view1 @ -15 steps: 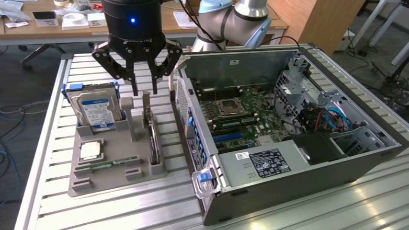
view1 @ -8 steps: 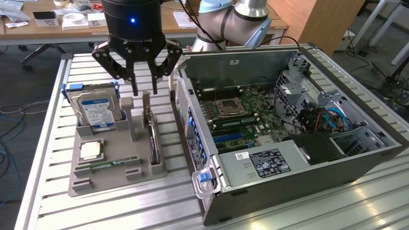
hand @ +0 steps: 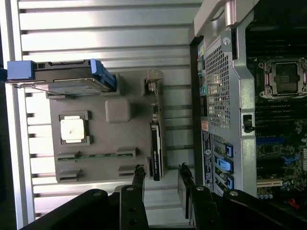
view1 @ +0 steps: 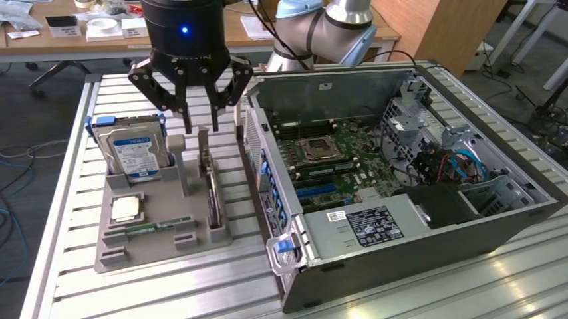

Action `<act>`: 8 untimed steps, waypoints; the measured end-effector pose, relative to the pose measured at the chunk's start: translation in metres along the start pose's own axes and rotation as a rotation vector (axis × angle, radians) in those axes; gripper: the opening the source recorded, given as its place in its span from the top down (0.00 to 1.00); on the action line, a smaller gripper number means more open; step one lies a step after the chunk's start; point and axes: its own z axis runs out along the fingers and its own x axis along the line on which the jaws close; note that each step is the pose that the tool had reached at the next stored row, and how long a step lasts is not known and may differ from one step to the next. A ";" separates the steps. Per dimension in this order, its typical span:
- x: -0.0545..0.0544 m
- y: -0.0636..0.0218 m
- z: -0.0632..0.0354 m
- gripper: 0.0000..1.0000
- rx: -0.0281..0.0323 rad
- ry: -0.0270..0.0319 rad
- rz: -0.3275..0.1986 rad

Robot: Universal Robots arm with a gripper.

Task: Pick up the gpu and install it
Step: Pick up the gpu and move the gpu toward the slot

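Your gripper [view1: 201,127] hangs with its fingers apart, holding nothing, above one end of the gpu [view1: 211,193]. The gpu stands on edge in its slot of the grey tray [view1: 159,254], untouched, just beside the open case [view1: 417,259]. The hard drive [view1: 133,151] stands upright in the same tray. The CPU [view1: 127,210] lies flat near it.

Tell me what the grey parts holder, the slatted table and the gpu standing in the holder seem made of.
The grey parts holder: probably plastic, matte, uniform colour, moulded slots. The slatted table: likely aluminium, silver ribs with a dull sheen. The gpu: edge-on, black cooler looks like plastic; its pale end bracket looks like bare metal.
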 end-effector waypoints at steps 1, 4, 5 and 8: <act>0.000 0.0000 0.0002 0.58 0.0000 0.0000 0.000; 0.000 0.0000 0.0010 0.58 -0.0001 -0.0001 0.000; 0.000 -0.0001 0.0013 0.58 -0.0001 -0.0001 0.000; 0.000 -0.0001 0.0024 0.58 0.0001 -0.0001 0.000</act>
